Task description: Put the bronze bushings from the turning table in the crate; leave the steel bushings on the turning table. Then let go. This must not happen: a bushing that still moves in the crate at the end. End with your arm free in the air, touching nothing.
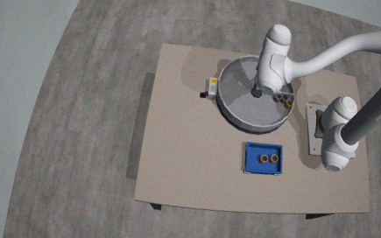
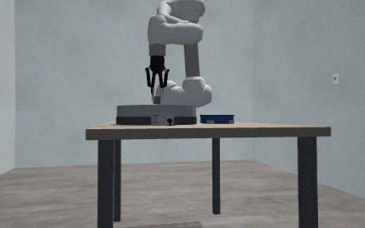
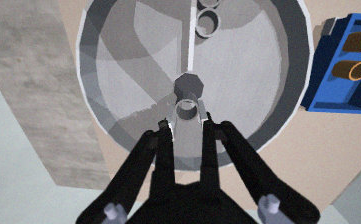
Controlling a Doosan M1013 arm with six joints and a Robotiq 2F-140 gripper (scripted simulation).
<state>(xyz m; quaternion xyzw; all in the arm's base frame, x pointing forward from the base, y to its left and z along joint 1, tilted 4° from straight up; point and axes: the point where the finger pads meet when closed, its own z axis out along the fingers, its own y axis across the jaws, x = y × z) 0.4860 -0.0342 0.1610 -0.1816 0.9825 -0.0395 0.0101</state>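
Note:
My gripper [image 3: 187, 109] is shut on a grey steel bushing [image 3: 186, 116] and holds it upright above the middle of the turning table [image 1: 256, 97], over its dark hub [image 3: 188, 84]. The side view shows the gripper [image 2: 158, 94] just above the turning table's rim. On the turning table near its right rim stand two steel bushings [image 1: 279, 96] and a bronze bushing [image 1: 288, 103]. The blue crate [image 1: 263, 158] holds two bronze bushings [image 1: 268, 158]. It also shows in the wrist view [image 3: 342, 65].
A small white and yellow box [image 1: 212, 87] sits at the turning table's left side. The arm's base plate [image 1: 316, 128] stands at the table's right. The arm's wrist hides part of the turning table from above.

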